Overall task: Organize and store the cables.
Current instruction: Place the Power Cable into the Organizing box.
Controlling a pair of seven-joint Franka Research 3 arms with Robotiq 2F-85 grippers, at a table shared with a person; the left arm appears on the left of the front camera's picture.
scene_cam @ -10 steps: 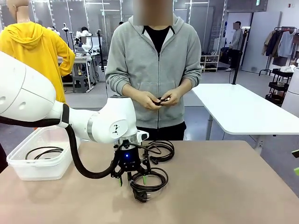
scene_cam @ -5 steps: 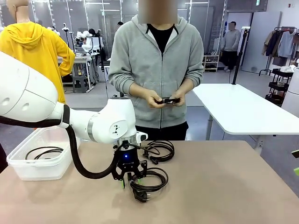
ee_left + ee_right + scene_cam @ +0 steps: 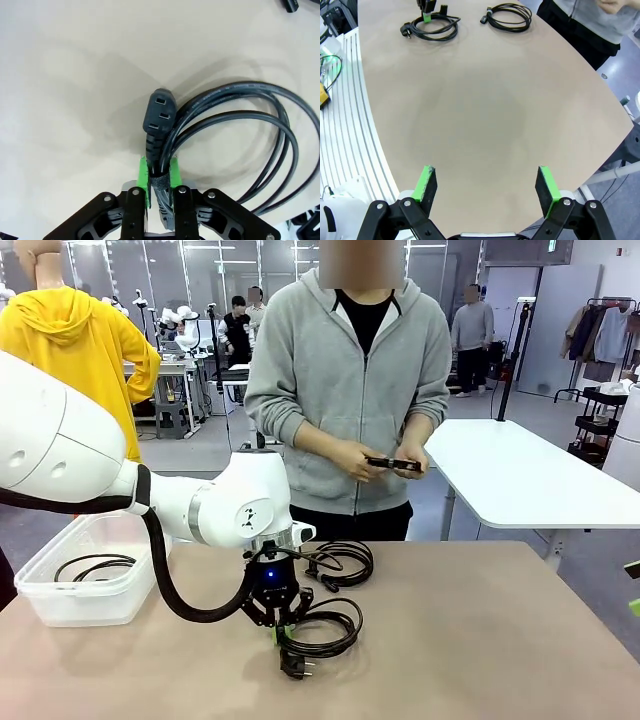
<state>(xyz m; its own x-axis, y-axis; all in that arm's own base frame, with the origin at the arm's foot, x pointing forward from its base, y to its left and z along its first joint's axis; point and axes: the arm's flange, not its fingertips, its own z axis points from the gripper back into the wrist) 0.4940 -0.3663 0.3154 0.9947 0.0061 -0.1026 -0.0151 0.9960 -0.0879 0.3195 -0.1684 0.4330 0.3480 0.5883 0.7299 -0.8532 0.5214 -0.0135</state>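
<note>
Two coiled black cables lie on the tan table. My left gripper [image 3: 281, 626] points down at the left rim of the nearer cable [image 3: 322, 630]. In the left wrist view this gripper [image 3: 160, 175] is shut on the bundled strands of that cable [image 3: 240, 120], just behind its black plug [image 3: 159, 112]. The second cable [image 3: 340, 562] lies just beyond it, untouched. A third cable [image 3: 95, 565] rests inside the clear plastic box [image 3: 60, 600] at the left. My right gripper [image 3: 487, 182] hovers open over bare table, far from both cables [image 3: 432, 27] [image 3: 509, 16].
A person in a grey hoodie stands at the far edge, holding a small black object [image 3: 392, 464] in both hands. The right half of the table [image 3: 500, 640] is bare. A white table [image 3: 520, 475] stands behind at the right.
My left gripper's fingers have shut on the near cable, and its plug end has shifted slightly. The person has moved a little to the right with hands lowered.
</note>
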